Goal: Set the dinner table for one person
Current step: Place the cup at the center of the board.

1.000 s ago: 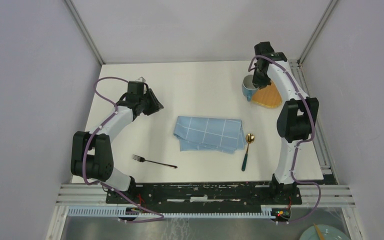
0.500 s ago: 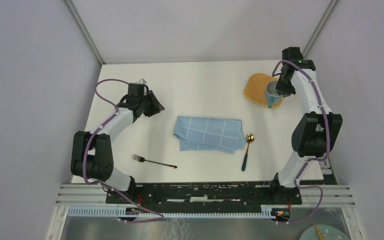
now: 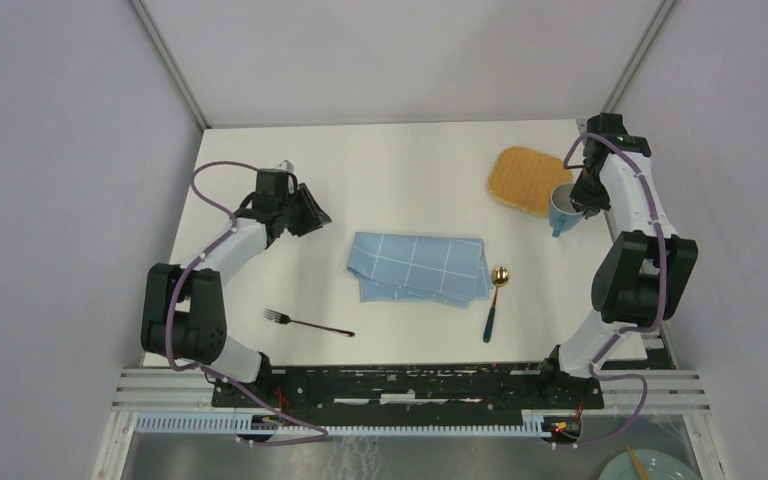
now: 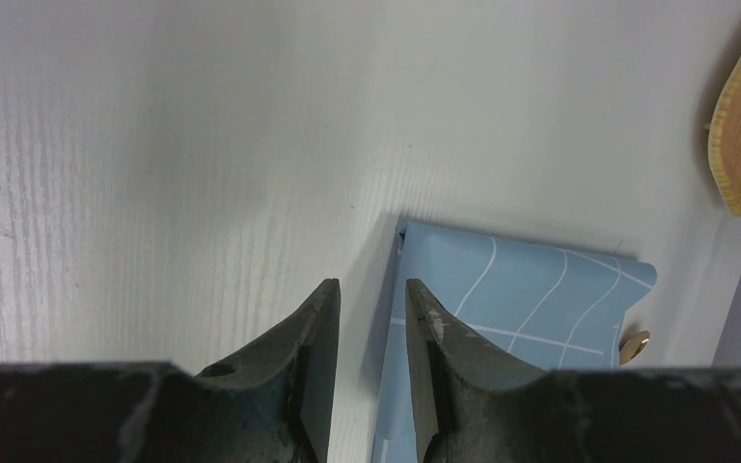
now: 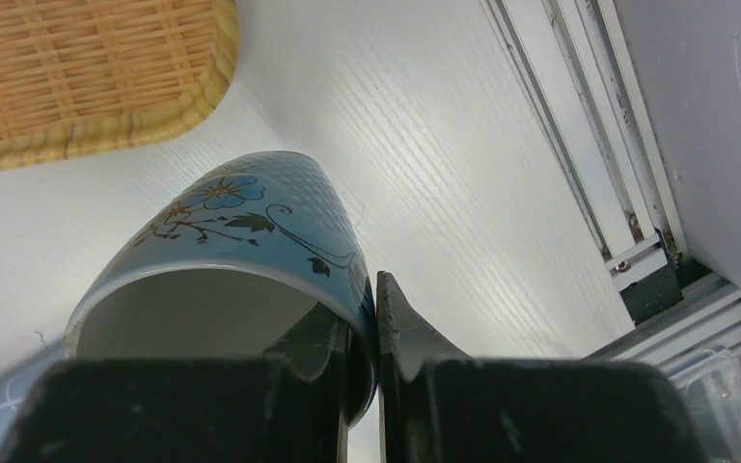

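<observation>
On the white dinner table [image 3: 400,170] my right gripper [image 3: 582,200] is shut on the rim of a blue flowered cup [image 3: 563,208], one finger inside and one outside. It holds the cup tilted, just right of the woven mat [image 3: 528,180]. In the right wrist view the cup [image 5: 241,222] fills the space before the gripper [image 5: 362,304]. My left gripper [image 3: 312,212] hovers left of the blue checked cloth [image 3: 420,268], open a little with nothing between its fingers [image 4: 371,286]. A gold spoon [image 3: 494,300] lies right of the cloth and a fork [image 3: 308,323] near the front left.
The table's right edge and its aluminium rail [image 5: 637,241] run close beside the cup. The cloth's corner [image 4: 511,309] lies just beyond the left fingertips. A pale plate [image 3: 650,465] sits below the table at the bottom right.
My right arm has carried the cup from the left side of the woven mat across it to its right side. The left arm has stayed put.
</observation>
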Tool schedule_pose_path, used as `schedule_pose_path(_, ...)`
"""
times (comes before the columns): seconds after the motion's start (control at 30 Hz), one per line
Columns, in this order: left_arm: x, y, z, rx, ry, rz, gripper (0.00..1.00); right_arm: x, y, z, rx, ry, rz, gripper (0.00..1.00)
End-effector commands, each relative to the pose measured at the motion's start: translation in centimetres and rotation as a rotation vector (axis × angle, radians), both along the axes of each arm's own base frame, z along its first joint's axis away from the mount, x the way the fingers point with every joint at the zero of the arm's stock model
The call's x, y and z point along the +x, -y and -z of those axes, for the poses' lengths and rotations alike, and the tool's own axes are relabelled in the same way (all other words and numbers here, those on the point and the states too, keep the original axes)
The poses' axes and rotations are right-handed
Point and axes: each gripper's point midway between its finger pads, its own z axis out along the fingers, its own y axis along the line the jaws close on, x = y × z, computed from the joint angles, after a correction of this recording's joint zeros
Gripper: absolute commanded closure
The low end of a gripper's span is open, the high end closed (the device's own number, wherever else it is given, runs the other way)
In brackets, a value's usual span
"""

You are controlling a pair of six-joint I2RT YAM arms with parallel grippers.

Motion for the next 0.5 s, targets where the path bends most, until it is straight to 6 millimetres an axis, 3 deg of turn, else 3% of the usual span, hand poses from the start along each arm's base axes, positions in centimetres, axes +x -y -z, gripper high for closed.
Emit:
schedule_pose_path(0.0,0.6,0.4,-2.7,-0.058,0.076,-0.018,0.62,-0.1,1.3,-2.1,-0.028,0.096,0.060,1.00)
schedule_pose_path(0.47,0.4,0.5,-2.6,-0.064,0.071,-0.016,0.62,-1.1,4.4,0.4,-0.014,0.073,0.160,1.00)
